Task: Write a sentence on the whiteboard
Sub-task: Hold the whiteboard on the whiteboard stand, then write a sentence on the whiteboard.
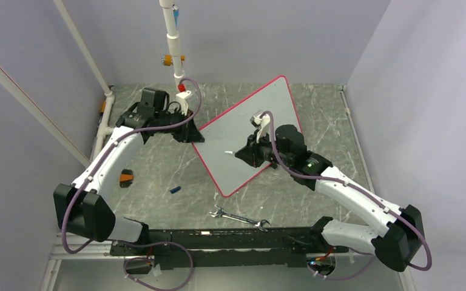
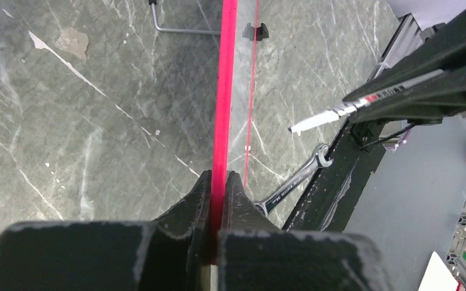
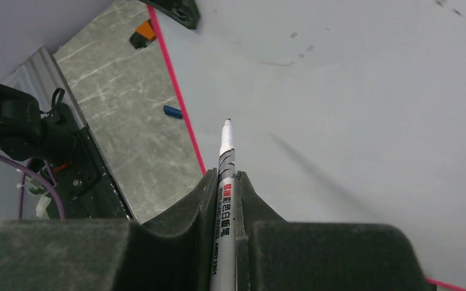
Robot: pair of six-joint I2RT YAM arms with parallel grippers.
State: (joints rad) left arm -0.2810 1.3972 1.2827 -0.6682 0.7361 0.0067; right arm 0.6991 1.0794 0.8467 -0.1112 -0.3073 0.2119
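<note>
Three pale grey-lavender walls are seen around a table [image 1: 158,170] of grey-green stone pattern with white veins. A white pipe [image 1: 173,42] is hung down at the far side. On the table, toward its left side, a small blue cap [image 1: 175,190] and an orange-and-black object [image 1: 125,177] are laid well apart. A wrench [image 1: 239,218] is laid near the front edge, between the two arm bases.

The whiteboard [image 1: 261,115] is placed over the middle and far part of the table, turned so that its corners point toward the table's edges. It is held up off the table, not laid flat on it. Its white face is seen as mostly bare, with a few faint dark specks in the right wrist view.

The left gripper [image 2: 218,182] is closed on the red-pink rim [image 2: 226,91] at the board's left corner, with both fingers pressed against the thin edge.

The right gripper [image 3: 226,179] is closed around a white marker [image 3: 226,151], which is clamped between the fingers and pointed left over the board's face, near its left edge. The cap is off and the dark tip is exposed. The tip is shown just off the surface, since its shadow is cast apart from it on the white face.
</note>
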